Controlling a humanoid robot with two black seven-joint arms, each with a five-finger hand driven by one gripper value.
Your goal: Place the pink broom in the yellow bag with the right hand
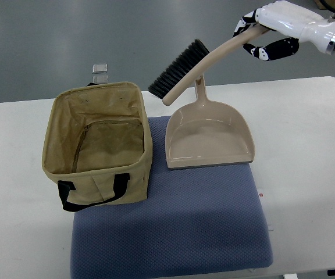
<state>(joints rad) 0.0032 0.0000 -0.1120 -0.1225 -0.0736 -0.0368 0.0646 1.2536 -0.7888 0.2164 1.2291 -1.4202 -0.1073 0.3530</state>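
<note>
One open bag stands at left of frame on the blue mat, mouth up to receive. We judge the broom, lifted above the dustpan at centre, needs carrying leftward (bristles lead). At upper right, the right hand is clamped around its handle.

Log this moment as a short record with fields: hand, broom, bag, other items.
right hand: shut on broom handle, raised at upper right
broom: lifted, tilted, black bristles at its lower left end, over the dustpan handle
bag: open, empty, on blue mat's left part
dustpan: on blue mat, right of bag
left hand: not in view
</note>
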